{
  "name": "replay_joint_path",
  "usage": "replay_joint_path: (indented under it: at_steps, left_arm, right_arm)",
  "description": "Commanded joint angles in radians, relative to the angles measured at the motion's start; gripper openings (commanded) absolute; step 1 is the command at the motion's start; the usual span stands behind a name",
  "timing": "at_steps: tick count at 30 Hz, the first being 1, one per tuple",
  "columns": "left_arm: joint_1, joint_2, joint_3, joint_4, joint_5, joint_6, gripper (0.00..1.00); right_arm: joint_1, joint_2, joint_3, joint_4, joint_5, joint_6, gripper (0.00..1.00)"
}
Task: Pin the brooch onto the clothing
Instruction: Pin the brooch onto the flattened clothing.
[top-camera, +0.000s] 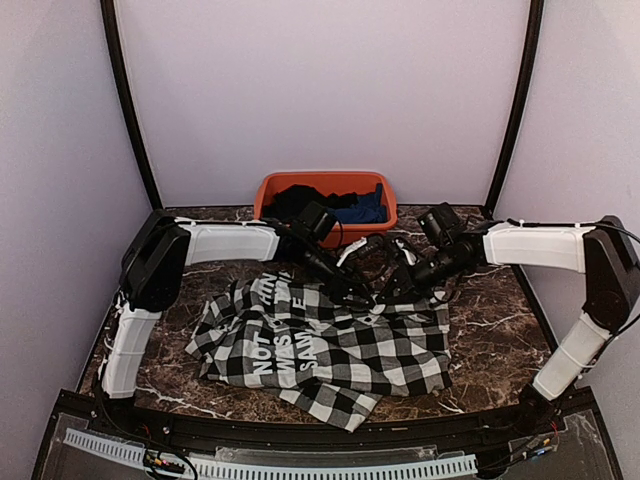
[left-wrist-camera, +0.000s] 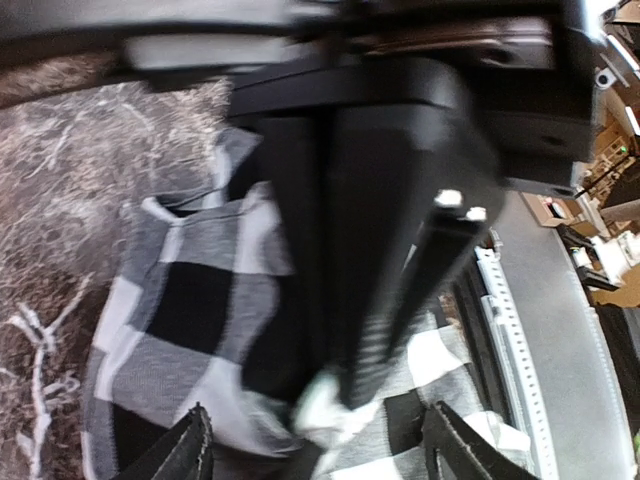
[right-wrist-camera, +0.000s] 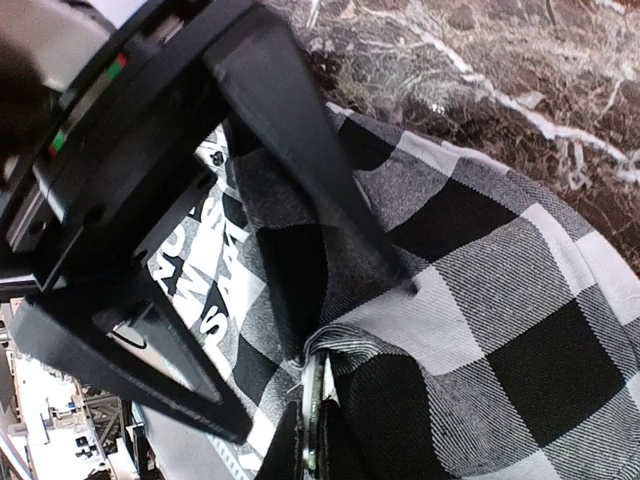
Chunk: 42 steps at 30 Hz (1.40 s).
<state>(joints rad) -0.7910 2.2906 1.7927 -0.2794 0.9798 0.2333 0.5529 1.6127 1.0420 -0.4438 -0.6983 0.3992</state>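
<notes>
**Booth:** Where's the clothing (top-camera: 330, 345) at this moment?

**Me:** Rumpled on the desk (top-camera: 490, 330), just beyond my two arm bases. It's woven buffalo check in black, white and grey squares. A print of big white block letters lies toward my left. The desk is dark brown, marble-patterned, with white veins.

**Booth:** And your left gripper (left-wrist-camera: 318, 412)?

**Me:** Released! The jaws are spread wide, and two black fingers (left-wrist-camera: 190, 450) with jagged tips hang over the checked cloth, grasping nothing.

**Booth:** The right one?

**Me:** My right gripper (right-wrist-camera: 308, 440) is clenched, its slim dark fingers pinched on a raised fold of the clothing, right by a finely striped hem (right-wrist-camera: 340, 345). Up close the weave shows a fine diagonal twill. A thin pale sliver (right-wrist-camera: 310, 455) sits at those tips. What it is, I cannot tell.

**Booth:** The two look close.

**Me:** Very near, both over the far middle of the shirt. From my left wrist, the right gripper's blocky black body fills the view, its tip down in a bunched whitish bit of cloth.

**Booth:** Behind them?

**Me:** An orange basin (top-camera: 325, 178) with rounded corners sits at the desk's far edge. A blue garment (top-camera: 365, 210) and a black garment (top-camera: 298, 200) are heaped inside it.
</notes>
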Motion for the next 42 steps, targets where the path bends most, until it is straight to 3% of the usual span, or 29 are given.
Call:
replay_joint_path:
  at_steps: [1, 7, 18, 27, 42]
  left_arm:
    - [-0.007, -0.082, -0.001, -0.082, 0.061, 0.058, 0.74]
    - [0.001, -0.083, 0.002, -0.133, 0.091, 0.119, 0.75]
    - [0.019, -0.055, 0.05, -0.144, 0.108, 0.142, 0.59]
    - [0.018, -0.041, 0.053, -0.1, 0.15, 0.108, 0.51]
    - [0.003, -0.024, 0.05, -0.105, 0.182, 0.121, 0.47]
  right_arm:
    - [-0.005, -0.036, -0.015, 0.05, -0.025, -0.029, 0.0]
    - [-0.006, -0.062, -0.036, 0.057, -0.051, -0.059, 0.0]
    - [-0.005, -0.112, -0.068, 0.098, -0.137, -0.081, 0.0]
    - [-0.003, -0.099, -0.067, 0.094, -0.145, -0.083, 0.0]
    - [-0.004, -0.093, -0.046, 0.098, -0.164, -0.077, 0.0]
